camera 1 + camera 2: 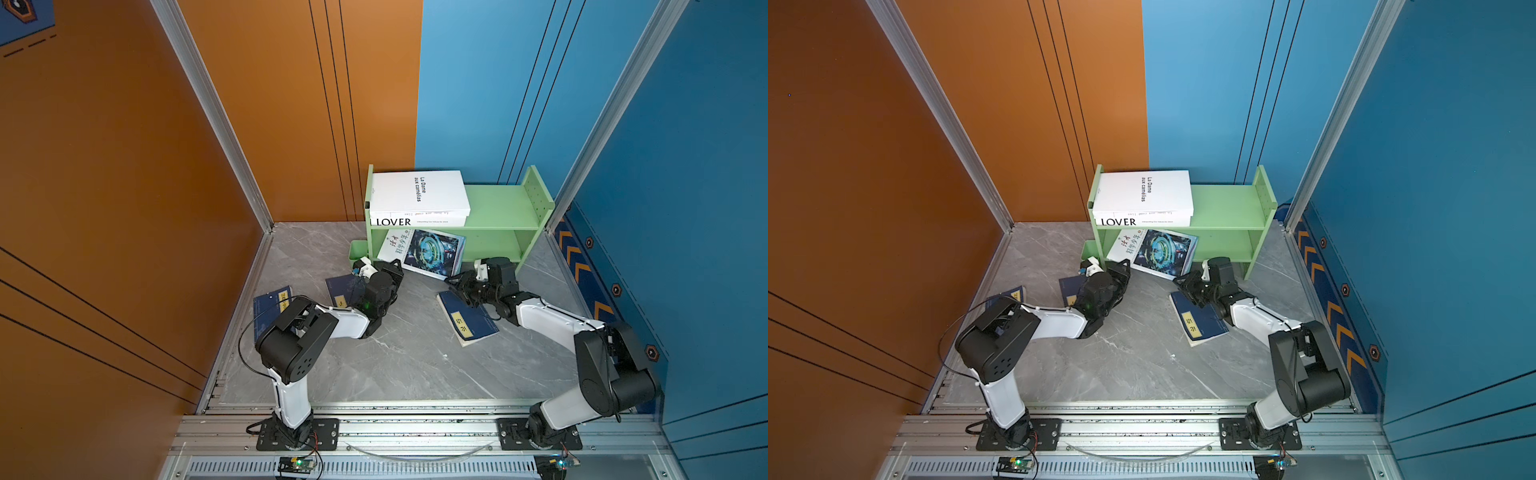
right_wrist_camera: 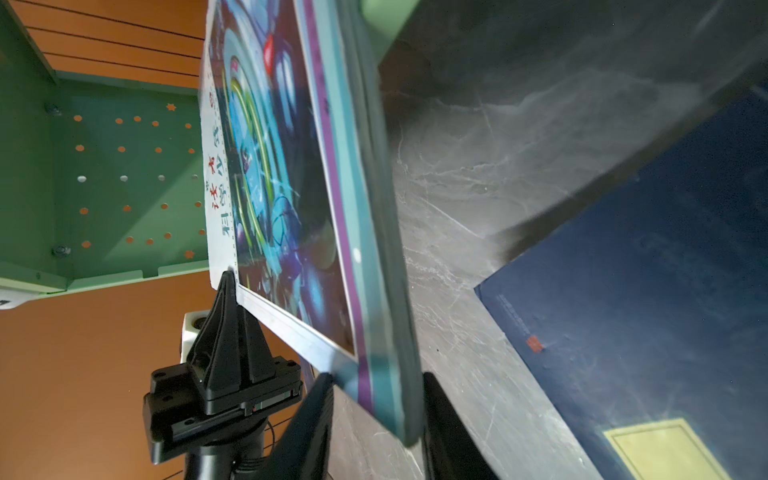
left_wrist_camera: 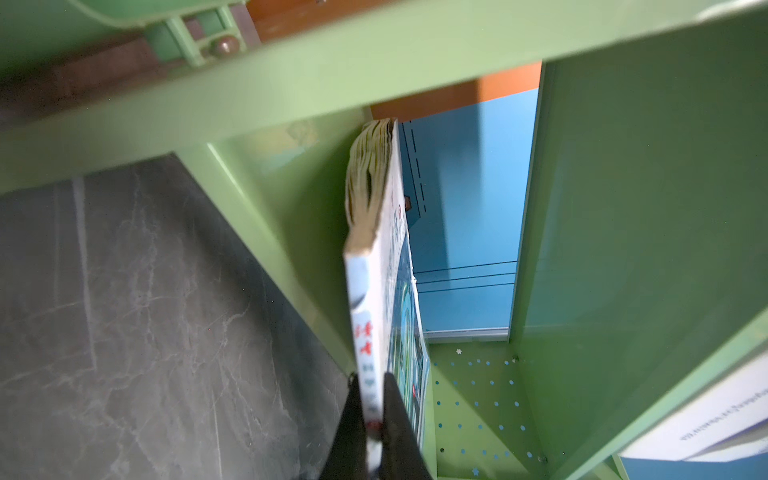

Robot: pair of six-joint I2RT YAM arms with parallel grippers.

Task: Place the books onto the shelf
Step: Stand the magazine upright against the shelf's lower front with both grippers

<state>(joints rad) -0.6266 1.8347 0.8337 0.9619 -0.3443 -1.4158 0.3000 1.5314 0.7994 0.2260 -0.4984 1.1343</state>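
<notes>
Left wrist, magazine (image 3: pixel 365 316) clamped in left end effector (image 3: pixel 370 380)

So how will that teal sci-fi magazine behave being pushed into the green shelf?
Likely floppy: the thin teal picture magazine shows wavy, fanned pages beyond the left claw. Probably light: slim spine. Loose page edges may catch on the light-green wooden shelf.

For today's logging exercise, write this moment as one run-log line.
left hand: shut on magazine spine | right hand: astride magazine corner, grip unclear | magazine: tilted, partly in shelf lower tier
</notes>
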